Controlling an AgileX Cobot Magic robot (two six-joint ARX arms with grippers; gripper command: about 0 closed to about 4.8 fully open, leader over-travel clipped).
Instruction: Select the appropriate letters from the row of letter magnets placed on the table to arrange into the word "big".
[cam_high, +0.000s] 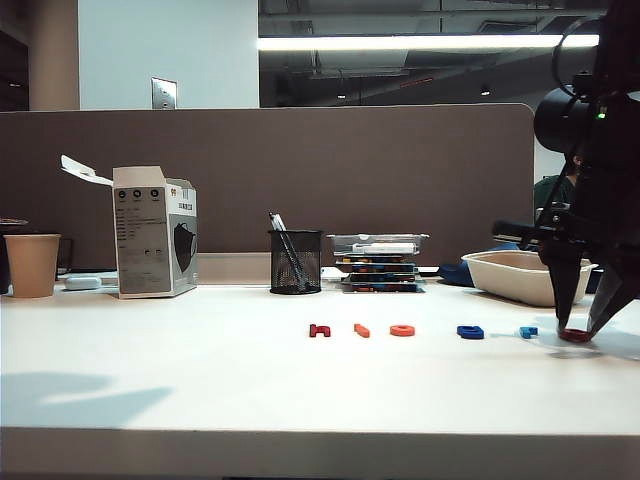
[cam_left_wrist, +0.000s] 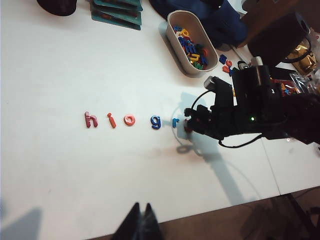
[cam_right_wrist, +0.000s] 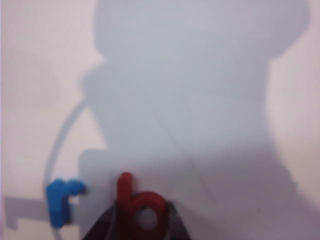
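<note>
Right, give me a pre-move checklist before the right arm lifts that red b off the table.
1. Right gripper placed around the red b: ok, a finger on each side of it at the row's right end.
2. Grip firm on the b: cannot tell; whether the fingers press it is not visible.
3. Light blue r free of the fingers: ok, it lies beside the b with a gap, though close.
4. Orange-red i and dark blue g in the row: ok, both flat on the table.
5. Left gripper out of the way: ok, at the table's front edge, jaws shut.
</note>
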